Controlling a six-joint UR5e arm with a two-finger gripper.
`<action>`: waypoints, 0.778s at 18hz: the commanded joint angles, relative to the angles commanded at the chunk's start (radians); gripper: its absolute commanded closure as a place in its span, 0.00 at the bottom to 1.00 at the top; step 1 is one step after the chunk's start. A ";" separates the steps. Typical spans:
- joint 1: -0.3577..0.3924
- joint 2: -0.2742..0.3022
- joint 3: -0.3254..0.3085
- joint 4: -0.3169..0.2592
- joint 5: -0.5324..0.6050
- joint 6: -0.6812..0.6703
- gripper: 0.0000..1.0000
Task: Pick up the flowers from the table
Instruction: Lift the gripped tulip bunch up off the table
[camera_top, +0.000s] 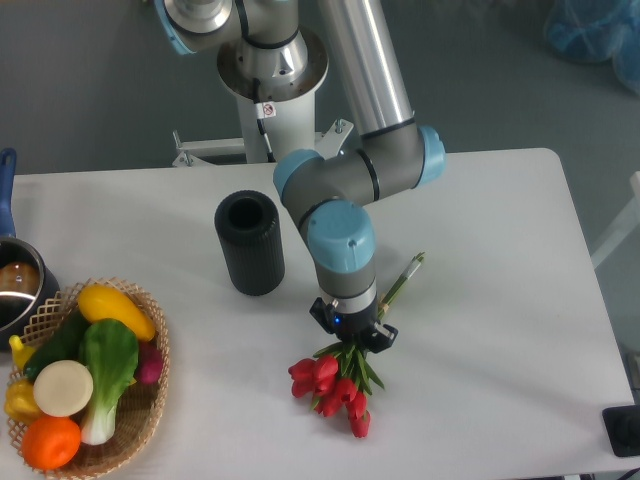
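Note:
The flowers (335, 388) are a small bunch of red tulips with green leaves, lying on the white table (500, 300) near its front middle. Their thin pale-green stems (405, 275) run up and to the right from under the arm. My gripper (352, 338) points straight down over the leaves, just above the red heads. Its black fingers (386, 335) stick out on either side of the bunch and are closed on the stems. The fingertips and the part of the stems under the wrist are hidden.
A black cylinder (250, 243) stands upright left of the arm. A wicker basket (150, 400) of colourful vegetables sits at the front left corner. A dark pot (18, 285) stands at the left edge. The robot's base (270, 70) is behind the table.

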 joint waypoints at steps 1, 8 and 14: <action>0.014 0.008 0.012 -0.024 -0.008 0.005 1.00; 0.012 0.075 0.141 -0.251 -0.028 0.023 1.00; 0.032 0.129 0.213 -0.370 -0.025 0.049 1.00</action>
